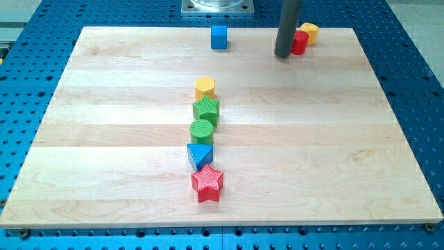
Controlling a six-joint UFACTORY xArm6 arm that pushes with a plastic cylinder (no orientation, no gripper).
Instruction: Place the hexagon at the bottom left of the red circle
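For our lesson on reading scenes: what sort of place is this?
Probably a robotics lab bench: a wooden board lies on a blue perforated table, my tip rests beside the red circle, and small blocks like the red star sit about.

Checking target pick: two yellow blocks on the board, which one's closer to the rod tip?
The yellow block at the view's top right, just behind the red circle beside my tip. The other yellow block heads the centre column.

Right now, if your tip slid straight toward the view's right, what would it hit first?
My tip sits just left of the red block, seemingly touching it, so that comes first. The yellow block lies behind it, though depth is hard to judge.
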